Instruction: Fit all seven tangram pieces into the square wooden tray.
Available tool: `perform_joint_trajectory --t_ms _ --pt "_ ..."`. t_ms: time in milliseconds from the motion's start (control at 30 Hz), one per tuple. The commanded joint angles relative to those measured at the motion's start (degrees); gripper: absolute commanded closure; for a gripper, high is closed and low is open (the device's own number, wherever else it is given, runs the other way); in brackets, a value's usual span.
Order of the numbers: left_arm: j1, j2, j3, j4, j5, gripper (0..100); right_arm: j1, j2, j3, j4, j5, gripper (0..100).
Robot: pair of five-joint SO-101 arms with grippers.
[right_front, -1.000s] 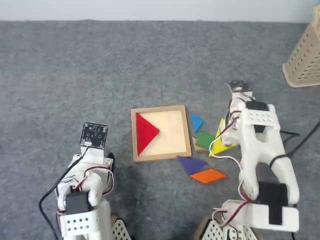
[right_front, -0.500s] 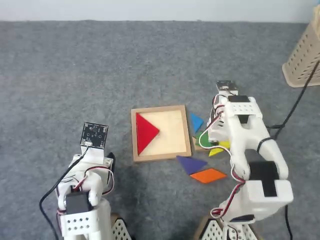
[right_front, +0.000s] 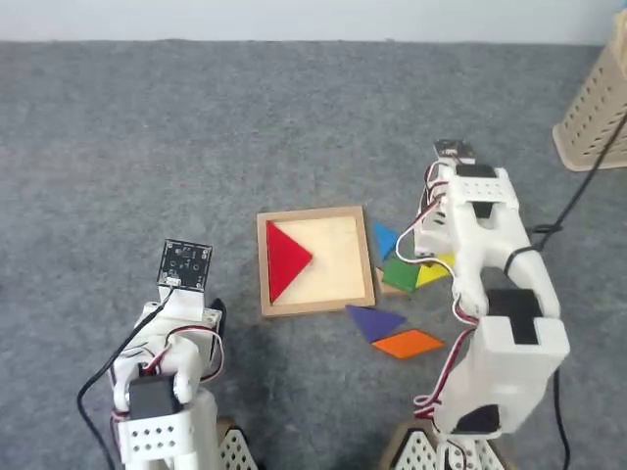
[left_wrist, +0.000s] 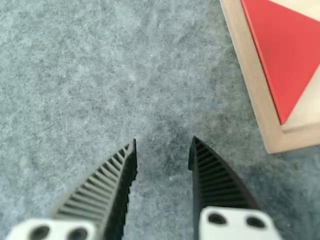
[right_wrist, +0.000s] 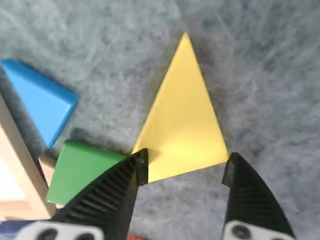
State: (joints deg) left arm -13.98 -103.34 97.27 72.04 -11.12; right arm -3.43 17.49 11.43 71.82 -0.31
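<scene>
your right fingers [right_wrist: 112, 192] stand open astride the wide end of one yellow triangle [right_wrist: 182, 125], which lies flat on the grey worktop [right_front: 196, 127]. one green square [right_wrist: 80, 170] sits just beside one fingertip, with one blue triangle [right_wrist: 40, 100] beyond it. one purple triangle [right_front: 375, 320] and one orange parallelogram [right_front: 409, 343] lie behind those fingers. one red triangle [right_front: 284, 257] sits in the one square wooden tray [right_front: 313, 308], to the right of your open left fingers [left_wrist: 112, 185].
</scene>
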Motion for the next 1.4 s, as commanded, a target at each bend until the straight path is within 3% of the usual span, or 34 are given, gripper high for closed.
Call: perform_joint_trajectory --t_ms 0,233,600,1367 --pt "0.0 -0.35 -0.66 0.26 -0.26 83 0.31 -1.89 -6.42 4.62 1.49 74.8" --pt "0.0 -0.35 -0.66 0.26 -0.26 83 -1.8 -3.56 -8.97 5.14 0.0 74.9" --pt "0.0 -0.35 -0.66 0.26 -0.26 83 -1.19 10.07 -9.32 1.98 -0.97 74.9" --pt "0.0 -0.35 -0.66 0.26 -0.26 83 -1.27 10.33 -6.59 4.09 -1.23 74.5"
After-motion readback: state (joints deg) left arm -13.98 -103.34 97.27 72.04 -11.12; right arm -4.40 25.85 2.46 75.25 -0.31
